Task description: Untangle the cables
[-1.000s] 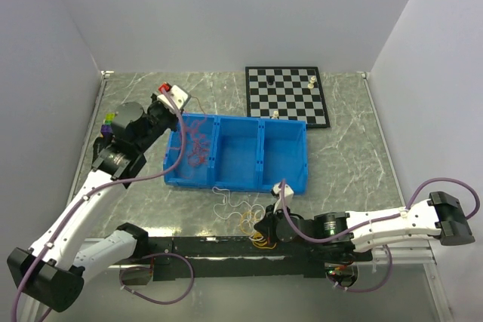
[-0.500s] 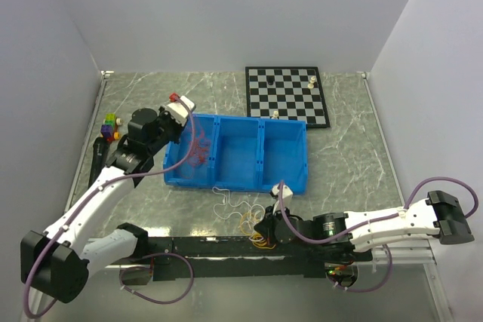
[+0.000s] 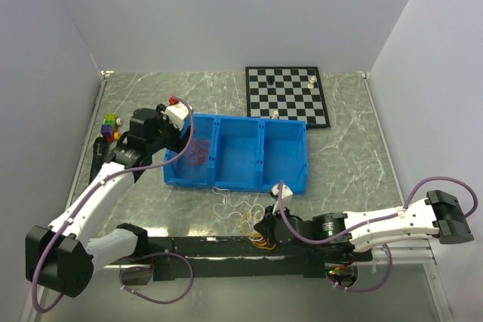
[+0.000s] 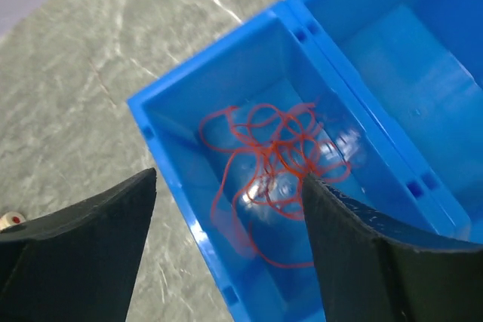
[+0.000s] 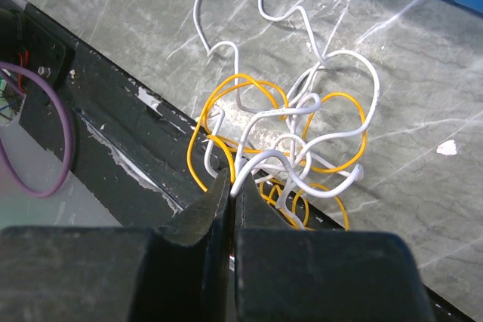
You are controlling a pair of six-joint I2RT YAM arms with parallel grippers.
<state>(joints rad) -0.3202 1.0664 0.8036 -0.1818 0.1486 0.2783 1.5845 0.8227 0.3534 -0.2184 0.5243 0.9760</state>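
Two arms, top view: we see the left gripper (image 3: 179, 130) over the left end of the blue bin (image 3: 260, 123), and the right gripper (image 3: 264, 227) low at the near edge of the table (image 3: 347, 148).
Red cable, top view: the red cable (image 3: 198, 151) lies loose in the leftmost of the bin's three compartments, under the left gripper.
Clump, top view: the white and yellow cables (image 3: 240, 212) lie on the table between the bin and the right gripper, apart from the bin.
Chessboard, top view: the chessboard (image 3: 287, 96) lies behind the bin with a few pieces on it.
Left fingers, left wrist view: we see the left gripper (image 4: 229, 179) spread wide above the compartment, with nothing between its fingers.
Red cable, left wrist view: the red cable (image 4: 272, 164) sits in tangled loops on the floor of the blue bin (image 4: 207, 56), and neither finger touches it.
Right fingers, right wrist view: the right gripper (image 5: 229, 183) is pressed together, its tips at the near side of the clump. We cannot tell whether a strand is caught between them.
Clump, right wrist view: the white and yellow cables (image 5: 290, 148) are interlaced. The white one trails away across the table (image 5: 423, 73), and the yellow loops reach over the black rail (image 5: 98, 103).
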